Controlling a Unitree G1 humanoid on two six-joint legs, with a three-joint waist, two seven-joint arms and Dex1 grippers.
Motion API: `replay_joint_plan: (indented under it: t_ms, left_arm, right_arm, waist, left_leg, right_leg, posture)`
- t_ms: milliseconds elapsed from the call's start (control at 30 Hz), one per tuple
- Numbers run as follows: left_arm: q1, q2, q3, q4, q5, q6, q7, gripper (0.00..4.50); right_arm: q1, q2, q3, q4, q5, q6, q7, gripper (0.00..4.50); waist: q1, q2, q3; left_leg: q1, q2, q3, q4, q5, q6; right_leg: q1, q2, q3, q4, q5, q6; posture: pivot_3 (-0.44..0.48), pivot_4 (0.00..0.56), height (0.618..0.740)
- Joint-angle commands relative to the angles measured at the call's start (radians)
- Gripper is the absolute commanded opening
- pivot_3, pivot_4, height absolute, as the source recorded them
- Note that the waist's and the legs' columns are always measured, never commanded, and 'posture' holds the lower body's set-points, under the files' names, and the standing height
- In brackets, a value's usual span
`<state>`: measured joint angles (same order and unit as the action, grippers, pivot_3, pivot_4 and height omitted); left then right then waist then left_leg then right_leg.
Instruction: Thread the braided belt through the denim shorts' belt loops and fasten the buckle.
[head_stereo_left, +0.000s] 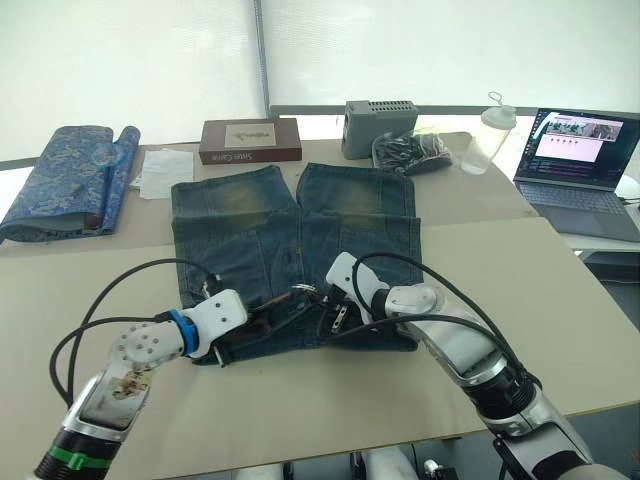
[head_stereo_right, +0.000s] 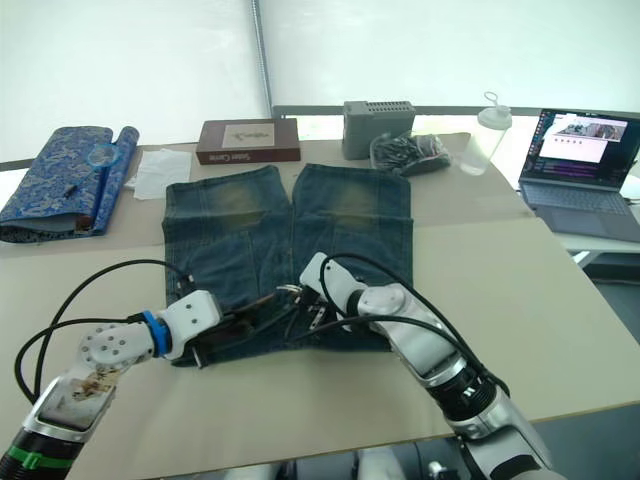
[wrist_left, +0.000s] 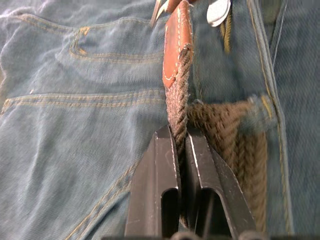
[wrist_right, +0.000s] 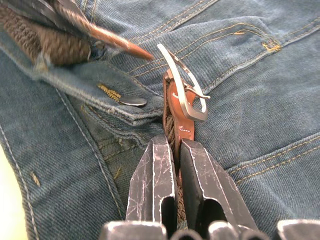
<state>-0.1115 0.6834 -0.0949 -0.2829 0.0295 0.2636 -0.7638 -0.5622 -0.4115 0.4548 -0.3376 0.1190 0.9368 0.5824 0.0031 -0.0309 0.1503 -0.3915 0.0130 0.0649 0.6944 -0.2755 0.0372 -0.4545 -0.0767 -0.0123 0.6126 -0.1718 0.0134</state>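
Note:
The denim shorts (head_stereo_left: 290, 240) lie flat on the table, waistband toward me. Along the waistband runs the braided belt (wrist_left: 235, 135), passing under a belt loop (wrist_left: 262, 107). My left gripper (wrist_left: 179, 137) is shut on the belt's free end just behind its brown leather tip (wrist_left: 176, 45). My right gripper (wrist_right: 172, 142) is shut on the strap right below the silver buckle (wrist_right: 185, 95), which stands up on edge over the fly. The pointed belt tip (wrist_right: 125, 45) sits a short gap from the buckle. In the head view the left gripper is over the left part of the waistband and the right one near its middle.
Behind the shorts sit a brown box (head_stereo_left: 250, 140), a grey box (head_stereo_left: 380, 128), a black bundle (head_stereo_left: 412, 152) and a clear bottle (head_stereo_left: 492, 130). A blue patterned fabric roll (head_stereo_left: 70, 175) and papers (head_stereo_left: 165, 170) lie far left. A laptop (head_stereo_left: 580, 170) stands far right.

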Motion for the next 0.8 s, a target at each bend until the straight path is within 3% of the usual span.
replay_joint_plan:
  t_ms: [33, 400, 767, 800]
  left_arm:
    - [-0.022, -0.041, -0.056, -0.05, 0.01, 0.057, 0.016, 0.0]
    - [-0.079, -0.167, -0.069, -0.127, -0.025, 0.26, 0.086, 0.0]
    - [-0.136, -0.245, -0.145, -0.067, 0.036, 0.177, 0.166, 0.0]
    - [-0.138, -0.247, -0.149, -0.057, 0.048, 0.149, 0.175, 0.0]
  right_arm:
    - [0.006, 0.007, -0.029, -0.066, -0.003, 0.004, -0.022, 0.05]
    - [0.029, 0.003, -0.02, -0.09, -0.001, -0.017, -0.028, 0.05]
    - [0.043, -0.064, 0.022, -0.067, -0.021, -0.202, 0.08, 0.05]
    - [0.051, -0.091, 0.027, -0.071, -0.019, -0.221, 0.112, 0.87]
  waist:
    - [0.001, 0.0, 0.0]
    - [0.004, 0.0, 0.0]
    - [0.003, -0.001, 0.0]
    - [0.003, -0.001, 0.0]
  left_leg:
    - [0.0, 0.0, 0.0, 0.0, 0.0, 0.0]
    - [0.0, 0.0, -0.001, 0.001, 0.0, 0.0]
    - [0.0, 0.0, -0.001, 0.001, 0.0, 0.0]
    - [0.0, 0.0, -0.001, 0.001, 0.0, 0.0]
  right_leg:
    - [0.0, 0.0, 0.0, 0.0, 0.0, 0.0]
    - [0.001, 0.0, 0.0, 0.0, 0.0, 0.0]
    - [0.001, 0.001, 0.0, -0.001, 0.0, 0.001]
    - [0.001, 0.001, 0.0, -0.001, 0.0, 0.001]
  posture:
    - [0.0, 0.15, 0.74]
    - [0.0, 0.15, 0.74]
    - [0.0, 0.15, 0.74]
    - [0.0, 0.15, 0.74]
